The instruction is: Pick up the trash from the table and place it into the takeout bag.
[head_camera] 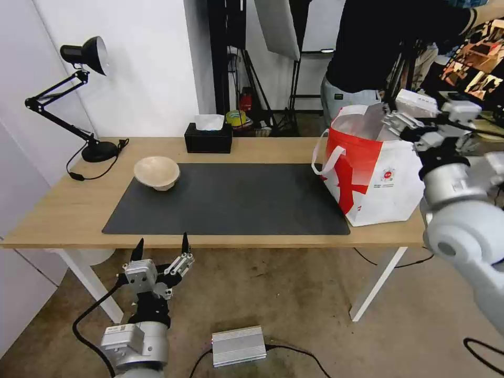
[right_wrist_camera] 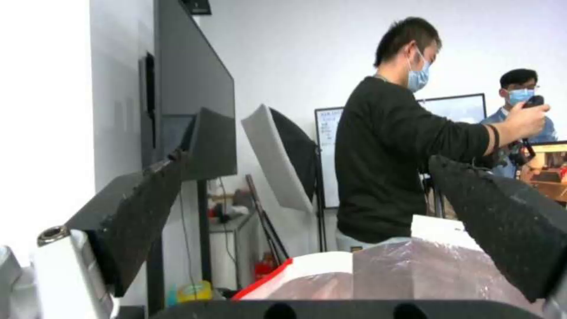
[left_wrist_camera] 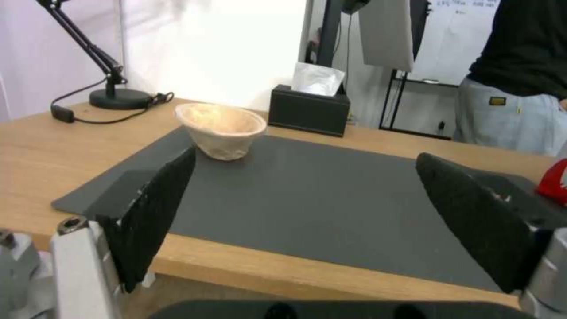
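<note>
A small beige bowl (head_camera: pixel 156 172) (left_wrist_camera: pixel 219 128) stands at the back left corner of the dark grey mat (head_camera: pixel 231 199) on the light-wood table (head_camera: pixel 47 210). The white and red takeout bag (head_camera: pixel 373 178) stands open at the table's right end, and its foil lining (right_wrist_camera: pixel 384 274) lies just below my right gripper (right_wrist_camera: pixel 307 158). That right gripper (head_camera: pixel 392 122) hovers open over the bag's far right rim, holding nothing. My left gripper (head_camera: pixel 161 247) (left_wrist_camera: pixel 304 155) is open and empty, low in front of the table's near edge, facing the bowl.
A black tissue box (head_camera: pixel 208 137) sits at the back edge, and a black desk lamp (head_camera: pixel 84 52) stands at the back left with its cable. A person (head_camera: pixel 378 47) stands just behind the bag. A silver box (head_camera: pixel 239 345) lies on the floor.
</note>
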Tool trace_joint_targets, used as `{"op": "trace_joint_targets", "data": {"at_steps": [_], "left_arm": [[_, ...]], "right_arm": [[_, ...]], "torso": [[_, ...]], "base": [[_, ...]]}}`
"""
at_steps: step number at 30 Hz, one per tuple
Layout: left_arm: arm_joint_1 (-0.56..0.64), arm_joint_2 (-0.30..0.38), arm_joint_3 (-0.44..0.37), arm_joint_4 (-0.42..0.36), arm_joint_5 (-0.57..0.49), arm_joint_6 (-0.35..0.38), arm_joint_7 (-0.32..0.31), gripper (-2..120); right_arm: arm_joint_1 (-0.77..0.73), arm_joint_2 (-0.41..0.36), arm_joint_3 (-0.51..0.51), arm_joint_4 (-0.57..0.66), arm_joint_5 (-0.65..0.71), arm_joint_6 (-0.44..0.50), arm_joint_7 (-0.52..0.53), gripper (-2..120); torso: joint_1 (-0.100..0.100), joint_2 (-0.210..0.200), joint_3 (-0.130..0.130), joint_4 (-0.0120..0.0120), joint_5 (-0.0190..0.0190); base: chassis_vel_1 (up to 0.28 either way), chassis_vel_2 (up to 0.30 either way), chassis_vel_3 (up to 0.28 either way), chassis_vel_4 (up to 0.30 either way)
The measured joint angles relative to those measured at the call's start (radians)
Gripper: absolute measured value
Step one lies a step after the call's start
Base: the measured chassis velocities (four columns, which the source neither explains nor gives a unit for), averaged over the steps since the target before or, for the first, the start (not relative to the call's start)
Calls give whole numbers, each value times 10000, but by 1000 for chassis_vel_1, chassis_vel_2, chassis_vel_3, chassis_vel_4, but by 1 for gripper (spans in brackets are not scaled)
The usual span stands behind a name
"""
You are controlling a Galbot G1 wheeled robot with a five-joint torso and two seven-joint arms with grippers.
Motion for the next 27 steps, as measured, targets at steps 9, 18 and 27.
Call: {"op": "trace_joint_targets", "data": {"at_steps": [9,18,27], "left_arm": [[96,-11,105,-2,82,-4,-9,100],[293,-107,131,-48,249,-99,-12,100],[414,-109,100,-104,335,-238,1,100]], "right_arm": [[-2398,1471,638,1038,-1137,99,-180,100],[-4465,3562,592,1532,-2698,473,-692,100],[-5664,4506,257,1508,-3577,703,-812,100]], "torso": [[0,0,0,0,1],[0,-1,-1,-1,0],[0,-1,0,0,0]], "base": [[0,0,0,0],[0,0,0,0],[0,0,0,0]]}}
